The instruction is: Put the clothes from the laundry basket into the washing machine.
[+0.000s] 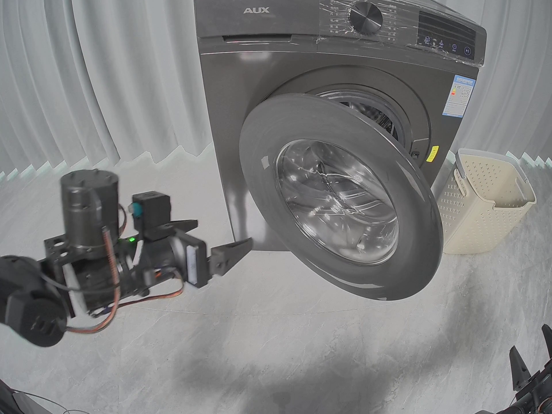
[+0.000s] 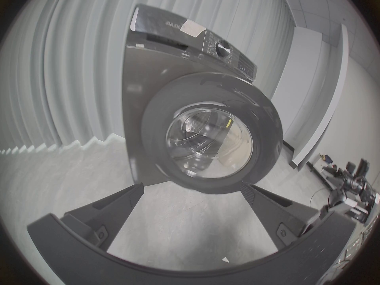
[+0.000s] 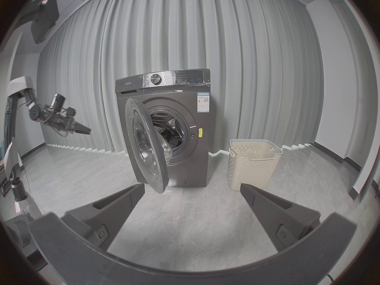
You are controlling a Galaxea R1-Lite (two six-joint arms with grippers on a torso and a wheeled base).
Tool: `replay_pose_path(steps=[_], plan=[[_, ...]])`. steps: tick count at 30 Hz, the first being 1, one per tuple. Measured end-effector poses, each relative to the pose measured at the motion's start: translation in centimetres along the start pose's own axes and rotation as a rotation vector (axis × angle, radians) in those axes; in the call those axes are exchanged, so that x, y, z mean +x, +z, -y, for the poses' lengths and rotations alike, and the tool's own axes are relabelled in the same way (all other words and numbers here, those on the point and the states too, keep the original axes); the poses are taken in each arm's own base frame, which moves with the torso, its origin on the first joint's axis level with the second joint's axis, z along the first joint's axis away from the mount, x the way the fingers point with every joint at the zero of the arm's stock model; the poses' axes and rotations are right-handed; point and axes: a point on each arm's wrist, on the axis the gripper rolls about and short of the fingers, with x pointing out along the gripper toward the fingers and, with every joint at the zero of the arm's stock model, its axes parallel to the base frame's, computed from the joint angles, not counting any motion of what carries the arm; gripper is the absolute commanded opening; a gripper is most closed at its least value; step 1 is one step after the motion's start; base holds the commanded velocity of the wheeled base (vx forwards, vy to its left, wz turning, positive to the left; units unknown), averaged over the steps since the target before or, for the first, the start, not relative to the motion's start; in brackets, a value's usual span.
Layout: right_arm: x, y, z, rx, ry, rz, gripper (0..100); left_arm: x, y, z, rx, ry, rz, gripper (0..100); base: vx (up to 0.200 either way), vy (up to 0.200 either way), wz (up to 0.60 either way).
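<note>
Plainly, one grey washing machine (image 1: 259,87) stands on the pale marbled floor (image 1: 287,340) before pleated white curtains (image 1: 115,58), its round door (image 1: 339,196) swung wide. Its front bears a blue-and-white sticker (image 1: 458,96) and a small yellow tag (image 1: 432,153). One cream laundry basket (image 1: 489,202) sits just beside it. Dark clothes (image 3: 173,140) lie in the drum. There are two grippers, the left gripper (image 1: 223,232) and the right gripper (image 3: 192,187), both spread apart, unladen.

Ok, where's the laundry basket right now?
In the head view the laundry basket stands on the floor just right of the washing machine, partly behind the edge of its open door.
</note>
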Motion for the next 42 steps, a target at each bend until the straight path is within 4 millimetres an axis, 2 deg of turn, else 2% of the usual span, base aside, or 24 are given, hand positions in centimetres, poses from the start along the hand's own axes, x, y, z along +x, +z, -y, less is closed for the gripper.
replay_pose_path(steps=[5, 14, 17, 19, 20, 24, 28, 31, 35, 42], plan=[[0.0, 0.0, 0.0, -0.001, 0.001, -0.002, 100, -6.7, -1.8, -1.0, 0.042, 0.063, 0.036, 100, 0.000, 0.000, 0.00], [0.0, 0.1, 0.0, -0.021, 0.014, 0.009, 100, -16.2, -5.7, -1.7, 0.068, 0.202, 0.131, 100, 0.000, 0.000, 0.00], [-0.3, 1.3, 0.0, -0.016, 0.023, 0.056, 100, -18.7, -7.4, -1.6, 0.069, 0.249, 0.151, 100, 0.000, 0.000, 0.00], [-0.6, 2.6, -0.1, -0.010, 0.034, 0.088, 100, -20.1, -8.7, -1.5, 0.069, 0.279, 0.161, 100, 0.000, 0.000, 0.00], [-0.9, 3.9, 0.0, -0.006, 0.047, 0.117, 100, -21.0, -9.6, -1.3, 0.066, 0.301, 0.166, 100, 0.000, 0.000, 0.00], [-0.9, 7.2, 0.0, 0.008, 0.106, 0.148, 100, -22.8, -11.8, -0.9, 0.054, 0.358, 0.216, 100, 0.000, 0.000, 0.00], [0.6, 10.2, 0.1, 0.023, 0.186, 0.127, 100, -23.7, -13.6, -0.5, 0.036, 0.429, 0.241, 100, 0.000, 0.000, 0.00], [2.8, 12.0, -0.2, 0.035, 0.249, 0.094, 100, -24.1, -14.8, -0.3, 0.026, 0.478, 0.246, 100, 0.000, 0.000, 0.00], [6.3, 13.5, -0.9, 0.046, 0.325, 0.030, 100, -24.3, -15.8, -0.1, 0.020, 0.515, 0.247, 100, 0.000, 0.000, 0.00], [13.0, 13.6, -3.5, 0.054, 0.465, -0.129, 100, -24.6, -17.2, 0.2, 0.026, 0.542, 0.261, 100, 0.000, 0.000, 0.00]])
